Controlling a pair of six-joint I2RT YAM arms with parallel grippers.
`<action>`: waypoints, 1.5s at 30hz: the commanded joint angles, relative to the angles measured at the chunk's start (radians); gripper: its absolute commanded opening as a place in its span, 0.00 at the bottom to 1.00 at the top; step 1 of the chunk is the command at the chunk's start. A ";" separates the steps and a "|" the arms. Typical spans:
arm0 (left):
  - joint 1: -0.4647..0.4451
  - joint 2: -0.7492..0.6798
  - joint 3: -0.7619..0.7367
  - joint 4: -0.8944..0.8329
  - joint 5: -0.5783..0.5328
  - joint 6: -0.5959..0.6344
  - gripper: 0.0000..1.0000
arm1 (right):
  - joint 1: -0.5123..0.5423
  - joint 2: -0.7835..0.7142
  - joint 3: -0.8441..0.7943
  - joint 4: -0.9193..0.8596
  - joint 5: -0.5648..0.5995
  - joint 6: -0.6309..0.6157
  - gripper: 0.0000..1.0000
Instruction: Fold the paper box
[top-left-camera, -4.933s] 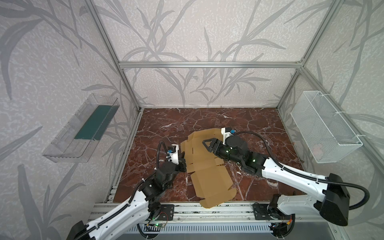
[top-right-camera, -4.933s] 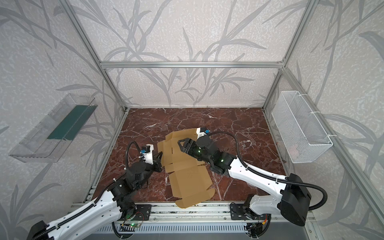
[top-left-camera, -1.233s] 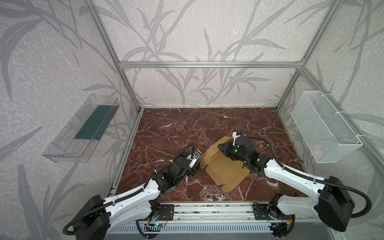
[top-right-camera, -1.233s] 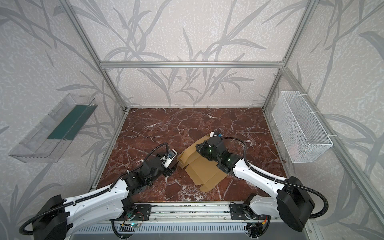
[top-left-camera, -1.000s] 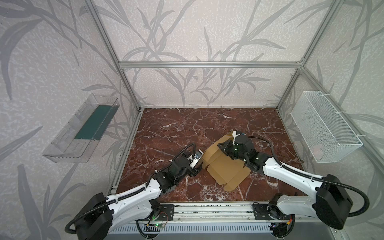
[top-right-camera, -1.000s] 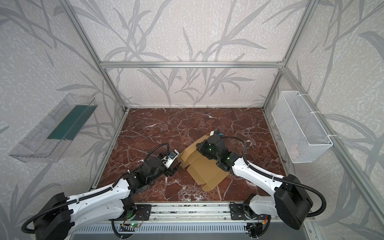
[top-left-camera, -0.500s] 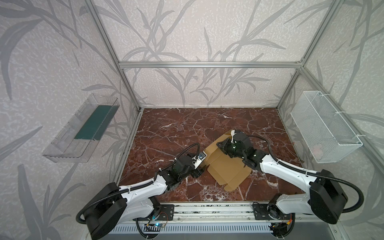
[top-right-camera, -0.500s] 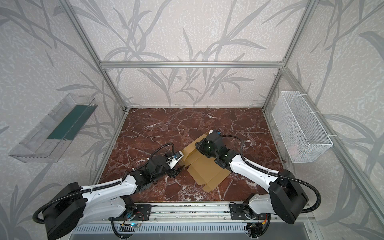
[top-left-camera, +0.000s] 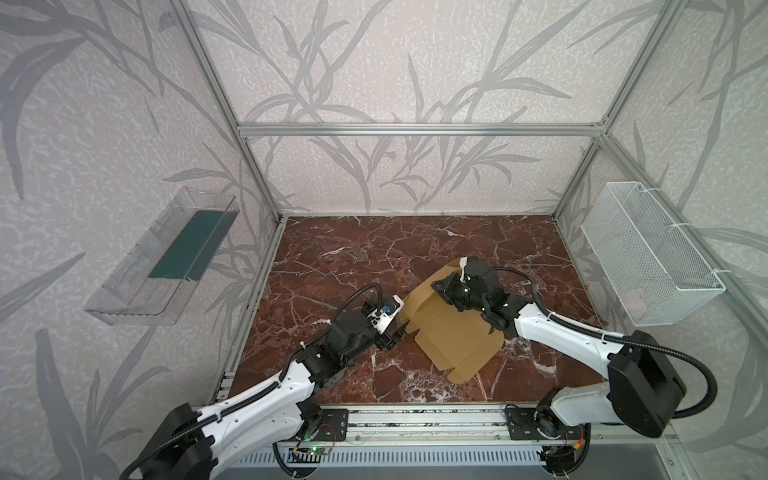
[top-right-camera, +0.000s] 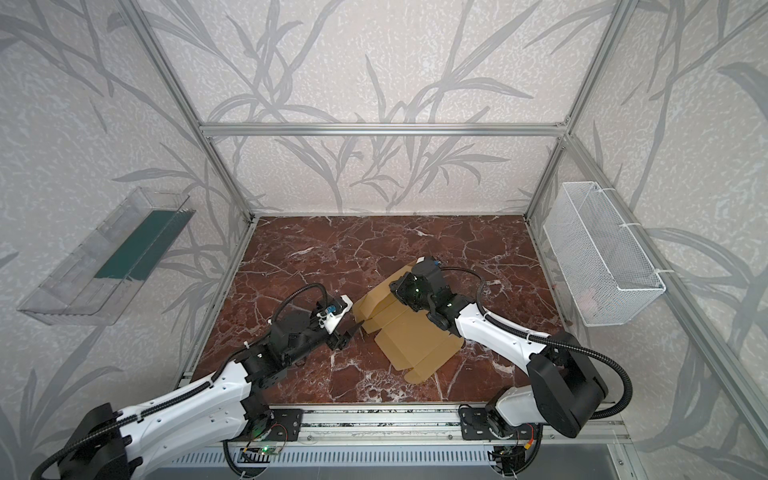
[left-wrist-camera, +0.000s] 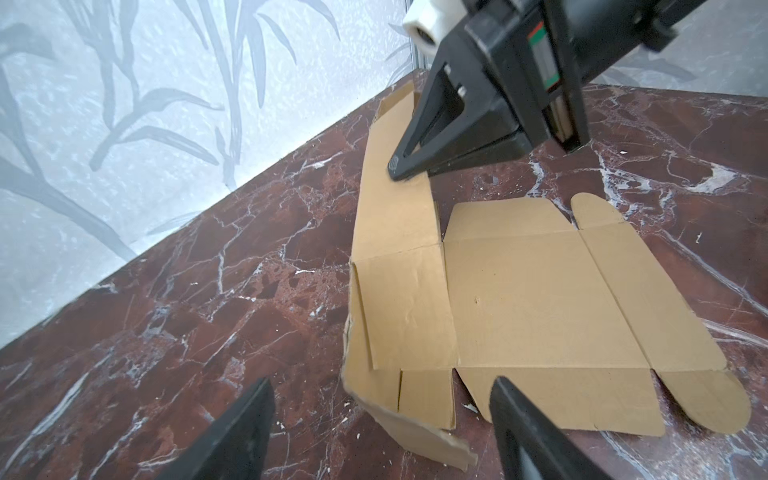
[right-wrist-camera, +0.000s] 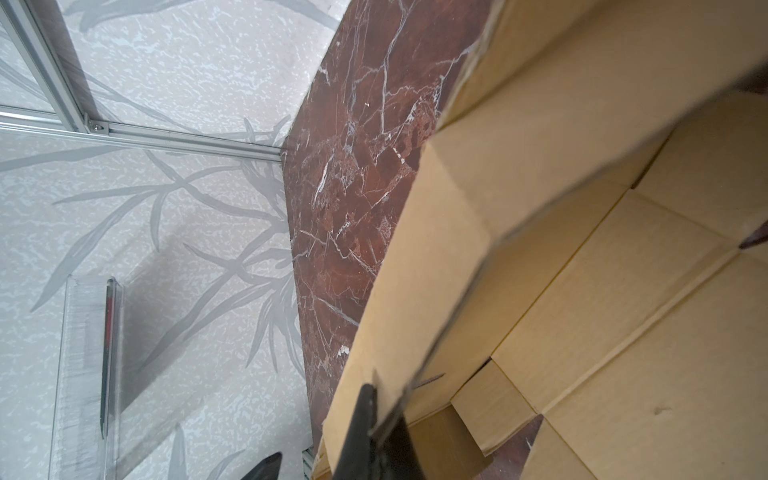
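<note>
Enclosure: pale walls (top-left-camera: 395, 62) with a grey leaf print, aluminium frame (top-left-camera: 415, 129), red-brown marble surface (top-left-camera: 353, 249). A clear tray (top-left-camera: 166, 266) with a dark green floor hangs on the left wall; a white wire basket (top-left-camera: 648, 257) hangs on the right wall.

The paper box (top-left-camera: 457, 336) is an unfolded tan die-cut sheet. It lies right of centre on the surface, toward the front rail, skewed to the surface's edges in both top views (top-right-camera: 411, 336). Most of it lies flat. Creases and rounded tabs (left-wrist-camera: 594, 212) show plainly in the left wrist view.

One long side panel (left-wrist-camera: 395, 232) on the sheet's far-left edge is lifted off the surface and tilts upward.

Right pincer (top-left-camera: 436, 286): reaches in from the right, low over the sheet's far end. Jaws closed, tips pinching the free edge of the raised panel (left-wrist-camera: 395, 166). In the right wrist view the cardboard edge runs straight into the dark fingers (right-wrist-camera: 368, 415).

Left pincer (top-left-camera: 392, 332): low, just beside the sheet's left corner. Jaws wide and holding nothing. In the left wrist view both fingers (left-wrist-camera: 249, 415) frame the nearest corner of the cardboard, which curls up a little from the marble. Cannot tell whether a fingertip touches the cardboard.

Both arms enter from the front rail, left and right of the sheet.
</note>
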 joint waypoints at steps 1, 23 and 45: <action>0.007 -0.060 -0.019 -0.091 -0.035 0.075 0.83 | -0.005 0.012 0.016 -0.014 -0.006 -0.011 0.02; 0.027 0.198 0.003 0.023 -0.185 0.209 0.75 | -0.006 -0.025 -0.022 0.000 -0.016 0.001 0.02; 0.031 0.359 0.078 0.130 -0.059 0.159 0.63 | -0.005 0.007 -0.045 0.044 -0.026 0.013 0.02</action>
